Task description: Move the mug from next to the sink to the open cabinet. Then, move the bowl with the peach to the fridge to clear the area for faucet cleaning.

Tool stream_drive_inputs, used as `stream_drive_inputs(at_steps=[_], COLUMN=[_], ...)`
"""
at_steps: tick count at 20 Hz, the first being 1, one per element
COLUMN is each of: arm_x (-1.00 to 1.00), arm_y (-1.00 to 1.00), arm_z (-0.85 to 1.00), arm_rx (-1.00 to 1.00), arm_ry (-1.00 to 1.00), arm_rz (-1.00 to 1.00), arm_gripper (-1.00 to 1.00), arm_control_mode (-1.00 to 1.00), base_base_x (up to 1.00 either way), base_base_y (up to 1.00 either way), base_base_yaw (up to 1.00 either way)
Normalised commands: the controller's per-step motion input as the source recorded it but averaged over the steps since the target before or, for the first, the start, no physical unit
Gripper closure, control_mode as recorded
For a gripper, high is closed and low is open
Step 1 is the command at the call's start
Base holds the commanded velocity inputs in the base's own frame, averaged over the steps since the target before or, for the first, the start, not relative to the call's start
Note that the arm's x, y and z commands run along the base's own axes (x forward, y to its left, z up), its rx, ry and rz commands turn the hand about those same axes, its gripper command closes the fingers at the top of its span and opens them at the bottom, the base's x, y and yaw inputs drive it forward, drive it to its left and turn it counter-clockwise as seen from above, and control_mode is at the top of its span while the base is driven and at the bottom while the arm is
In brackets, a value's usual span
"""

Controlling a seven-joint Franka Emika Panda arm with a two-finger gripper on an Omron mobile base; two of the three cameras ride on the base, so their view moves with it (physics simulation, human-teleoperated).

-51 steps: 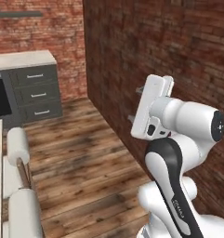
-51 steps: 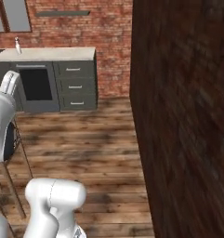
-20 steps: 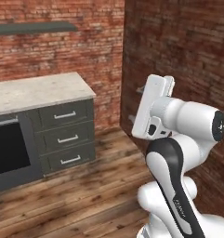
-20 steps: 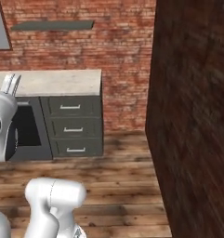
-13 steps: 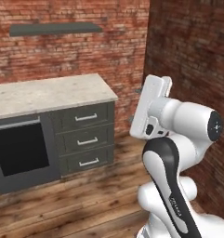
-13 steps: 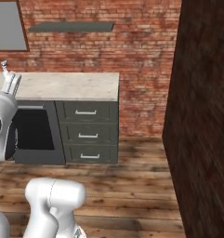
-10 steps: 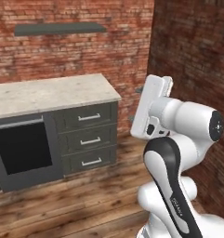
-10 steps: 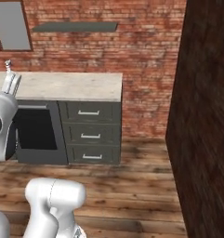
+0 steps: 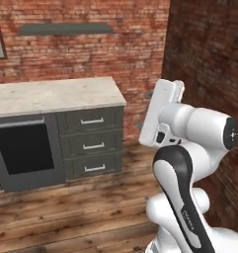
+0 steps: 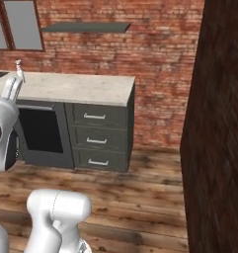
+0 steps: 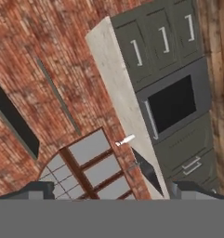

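- Fingers (image 11: 36, 189) set wide at the bottom of the hand view, gripper (image 11: 114, 193) gaping, nothing between the tips.
- Red brick wall (image 9: 91, 54) across the back; darker brick block (image 10: 219, 123) close on the right.
- Plank floor (image 9: 81, 212), brown wood, running up to the units.
- Arm (image 9: 189, 148) folded upright at the lower right of the left base view, hand turned toward the counter.
- Counter (image 9: 56, 94) with pale stone top against the wall, dark grey fronts below.
- Oven (image 9: 24, 148) with black glass door built in under the top, left of the drawers.
- Window (image 10: 21, 24) with dark frame above the counter's left end.
- Stack of three drawers (image 9: 93, 143) at the counter's right end, each with a short metal pull.
- Shelf (image 9: 66, 28), thin and grey, high on the wall above the counter.
- Sink (image 11: 149, 173), seen as a black sliver sunk in the far end of the top, below the window.
- Faucet (image 11: 133, 164), slim and dark, standing at the sink's wall side.
- Bottle (image 11: 126, 139), small and white, just beside the faucet on the counter's back edge.
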Motion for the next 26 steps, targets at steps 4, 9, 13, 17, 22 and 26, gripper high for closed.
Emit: stream_drive_inputs(at_steps=[4, 9, 13, 17, 22, 26], arm_x=[0.0, 0.0, 0.0, 0.0, 0.0, 0.0], arm_y=[0.0, 0.0, 0.0, 0.0, 0.0, 0.0], arm_z=[0.0, 0.0, 0.0, 0.0, 0.0, 0.0], arm_rx=[0.0, 0.0, 0.0, 0.0, 0.0, 0.0], arm_ry=[0.0, 0.0, 0.0, 0.0, 0.0, 0.0], arm_rz=[0.0, 0.0, 0.0, 0.0, 0.0, 0.0], arm_gripper=[-1.0, -1.0, -1.0, -1.0, -1.0, -1.0], arm_control_mode=[1.0, 1.0, 1.0, 1.0, 1.0, 1.0], base_base_x=[0.5, 1.0, 1.0, 1.0, 0.89, 0.03], base_base_y=[-0.57, -0.01, 0.11, 0.18, 0.56, 0.76], base_base_yaw=[0.39, 0.44, 0.32, 0.22, 0.36, 0.68])
